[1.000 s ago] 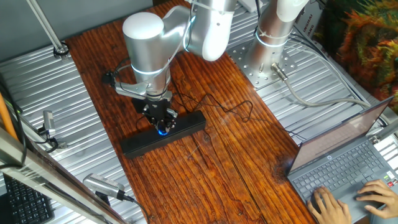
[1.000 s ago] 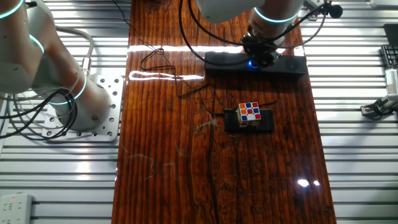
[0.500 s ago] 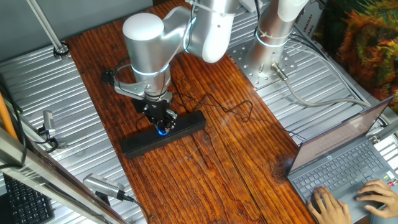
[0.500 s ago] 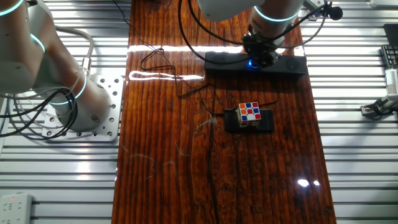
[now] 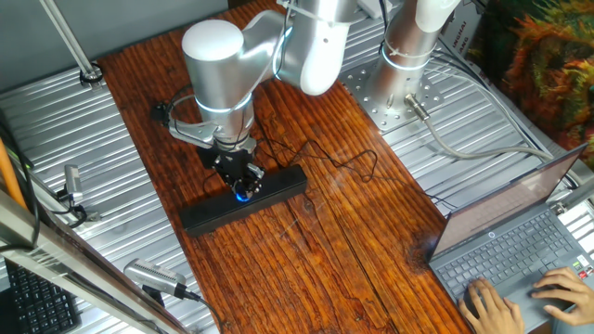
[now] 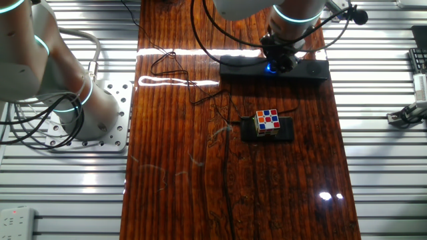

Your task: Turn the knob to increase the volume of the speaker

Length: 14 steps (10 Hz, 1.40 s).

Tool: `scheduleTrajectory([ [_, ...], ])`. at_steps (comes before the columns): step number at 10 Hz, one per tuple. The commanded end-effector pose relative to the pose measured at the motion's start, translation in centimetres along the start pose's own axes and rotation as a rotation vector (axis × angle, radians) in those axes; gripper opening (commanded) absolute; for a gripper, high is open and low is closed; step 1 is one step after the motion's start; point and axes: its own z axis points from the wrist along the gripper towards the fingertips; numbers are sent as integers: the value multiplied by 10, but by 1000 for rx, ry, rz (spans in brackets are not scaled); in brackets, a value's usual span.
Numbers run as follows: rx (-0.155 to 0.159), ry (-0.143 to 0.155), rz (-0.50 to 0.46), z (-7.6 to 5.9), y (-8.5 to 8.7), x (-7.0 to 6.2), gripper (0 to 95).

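The speaker [image 5: 243, 199] is a long black bar lying across the wooden table; in the other fixed view it [image 6: 313, 69] lies at the far end. The knob [image 5: 242, 193] glows blue at its middle and also shows in the other fixed view [image 6: 271, 67]. My gripper [image 5: 240, 186] points straight down onto the knob with its black fingers closed around it; in the other fixed view the gripper [image 6: 279, 63] covers most of the knob. A thin black cable [image 5: 343, 165] runs off from the speaker.
A multicoloured cube [image 6: 267, 121] sits on a small black pad [image 6: 285, 130] mid-table. A laptop [image 5: 515, 246] with a person's hands [image 5: 492, 302] on it is at the right. The arm's base plate [image 5: 385, 93] is behind. Grooved metal panels flank the table.
The wrist has turned slightly about the knob; the cable bracket on the gripper has shifted a little. The speaker has not moved.
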Motion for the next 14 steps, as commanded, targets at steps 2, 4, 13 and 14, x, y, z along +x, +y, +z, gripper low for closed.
scheduleTrajectory([
  [2,-4,-7,49,0,0,0,0],
  [4,-6,-13,83,0,0,0,0],
  [13,-10,-12,203,0,-1,1,0],
  [14,-3,-11,207,0,-1,1,0],
])
